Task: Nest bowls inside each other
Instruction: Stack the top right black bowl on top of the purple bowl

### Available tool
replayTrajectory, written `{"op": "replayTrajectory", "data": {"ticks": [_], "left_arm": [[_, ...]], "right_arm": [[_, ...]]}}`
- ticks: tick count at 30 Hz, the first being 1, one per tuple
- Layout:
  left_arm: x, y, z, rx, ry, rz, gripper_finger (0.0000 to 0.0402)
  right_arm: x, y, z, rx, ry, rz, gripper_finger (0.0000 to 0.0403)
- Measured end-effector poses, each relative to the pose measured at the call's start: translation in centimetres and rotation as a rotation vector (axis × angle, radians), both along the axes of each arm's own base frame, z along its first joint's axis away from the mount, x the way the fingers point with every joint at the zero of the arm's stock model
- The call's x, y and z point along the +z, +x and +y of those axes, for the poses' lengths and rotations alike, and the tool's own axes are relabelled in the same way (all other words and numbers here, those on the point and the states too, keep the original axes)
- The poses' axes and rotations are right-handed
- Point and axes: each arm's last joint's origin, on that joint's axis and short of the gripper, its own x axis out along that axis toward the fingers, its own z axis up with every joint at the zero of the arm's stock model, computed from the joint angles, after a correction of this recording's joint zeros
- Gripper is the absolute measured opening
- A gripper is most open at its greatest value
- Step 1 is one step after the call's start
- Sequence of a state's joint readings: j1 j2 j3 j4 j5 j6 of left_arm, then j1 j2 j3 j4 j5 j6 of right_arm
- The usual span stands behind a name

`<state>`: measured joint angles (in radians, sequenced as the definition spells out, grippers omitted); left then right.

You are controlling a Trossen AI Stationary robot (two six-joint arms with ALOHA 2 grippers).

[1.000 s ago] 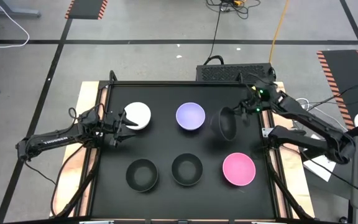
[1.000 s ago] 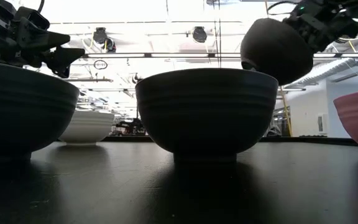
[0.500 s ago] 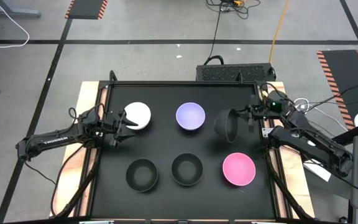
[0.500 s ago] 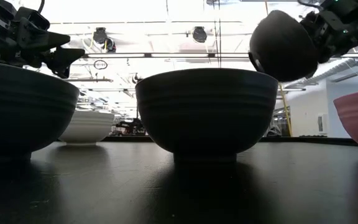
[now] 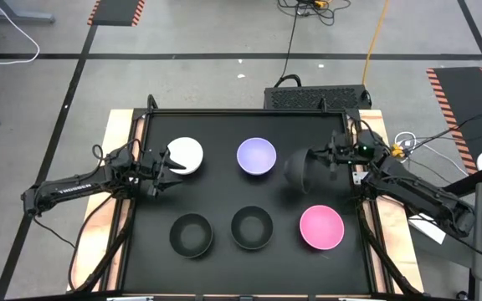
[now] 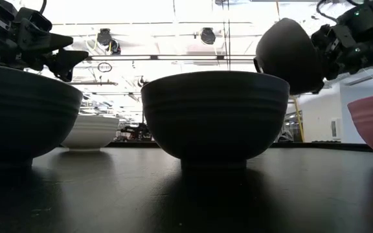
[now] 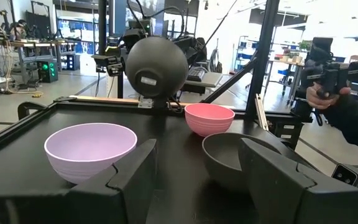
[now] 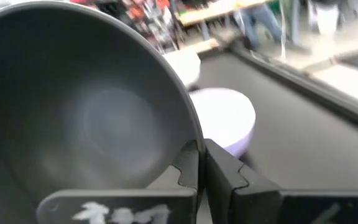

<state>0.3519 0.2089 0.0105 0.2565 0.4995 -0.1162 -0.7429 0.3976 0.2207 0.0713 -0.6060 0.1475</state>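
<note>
Black bowl [image 5: 301, 167] rim clamped in right end effector [image 5: 318, 156], tipped, airborne | left end effector [image 5: 167, 165] spread, empty, beside white bowl [image 5: 186, 154]

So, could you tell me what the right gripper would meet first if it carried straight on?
Probably the lavender bowl: the right gripper, holding a black bowl in the air, points toward it, though it may pass above.

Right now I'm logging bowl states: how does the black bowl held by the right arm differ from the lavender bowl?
The held black bowl hangs in the air, clamped by its rim in the right pincer; the lavender bowl sits on the table. The black bowl is tipped on its side, its opening facing the pincer; the lavender bowl stands upright, opening up. One is dark, the other pale purple. Both are round, empty and look alike in size.
</note>
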Motion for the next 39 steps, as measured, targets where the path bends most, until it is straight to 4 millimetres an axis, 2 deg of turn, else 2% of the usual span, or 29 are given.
{"op": "replayTrajectory", "data": {"ticks": [3, 13, 23, 30, 39], "left_arm": [[0.0, 0.0, 0.0, 0.0, 0.0, 0.0, 0.023], [0.0, 0.0, 0.0, 0.0, -0.002, 0.0, 0.023], [0.0, 0.0, 0.0, -0.001, -0.017, 0.002, 0.023], [0.0, 0.0, 0.0, -0.001, -0.018, 0.002, 0.023], [0.0, 0.0, 0.0, -0.001, -0.018, 0.004, 0.023]], "right_arm": [[0.0, 0.2, -0.1, 0.029, -0.02, -0.066, 0.0], [0.3, 2.1, 0.3, 0.178, -0.061, -0.122, 0.0], [-0.5, 3.7, -0.4, 0.19, -0.047, -0.069, 0.0], [1.1, 5.7, -0.7, 0.229, -0.068, -0.071, 0.0], [3.8, 9.2, -3.3, 0.101, -0.112, 0.131, 0.0]]}}
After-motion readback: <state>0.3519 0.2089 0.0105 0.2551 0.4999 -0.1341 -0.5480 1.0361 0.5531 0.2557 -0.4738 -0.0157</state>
